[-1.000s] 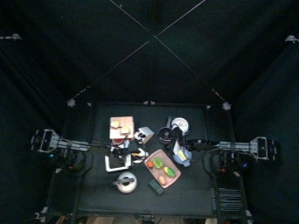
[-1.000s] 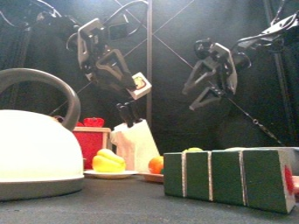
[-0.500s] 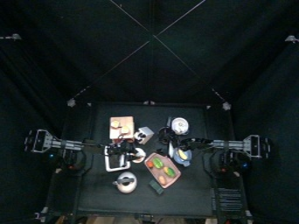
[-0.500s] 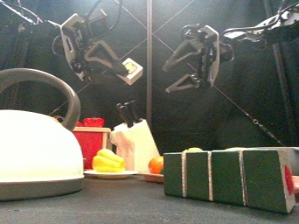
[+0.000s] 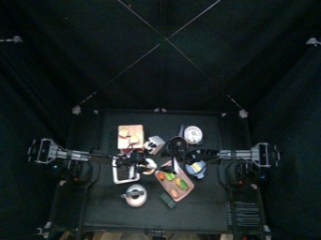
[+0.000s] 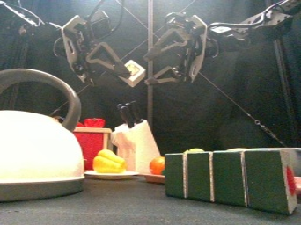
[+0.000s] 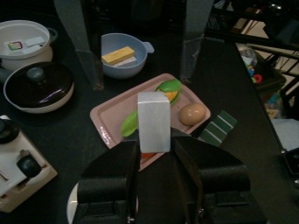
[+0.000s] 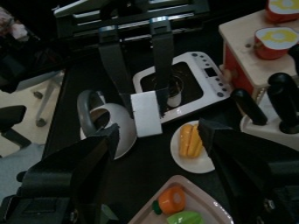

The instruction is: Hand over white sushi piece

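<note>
Since the earlier frame the right gripper [image 6: 165, 66] has swung across from the 3 o'clock side of the front view to just beside the left gripper [image 6: 118, 68], which has hardly moved and still sits high at about 10 o'clock. The white sushi piece [image 6: 134, 70] is clamped between the left gripper's jaws, held well above the table, with the kettle [image 6: 35, 149] and the knife block [image 6: 137, 141] far below it. In the left wrist view the white sushi piece [image 7: 153, 125] stands upright in that grip, above the pink tray [image 7: 117, 114]. The right gripper's jaws are spread as wide as they go and hold nothing; in the right wrist view the piece [image 8: 146, 114] lies between them but farther off, not yet enclosed.

The risks, as I judge them: if the left gripper lets go before the right has closed, the piece drops toward the tray or the kettle. If the right closes off-centre, it may catch only an edge and tip the piece out. The two grippers are also near enough that a further push inward could knock them together and jar the piece loose.
</note>
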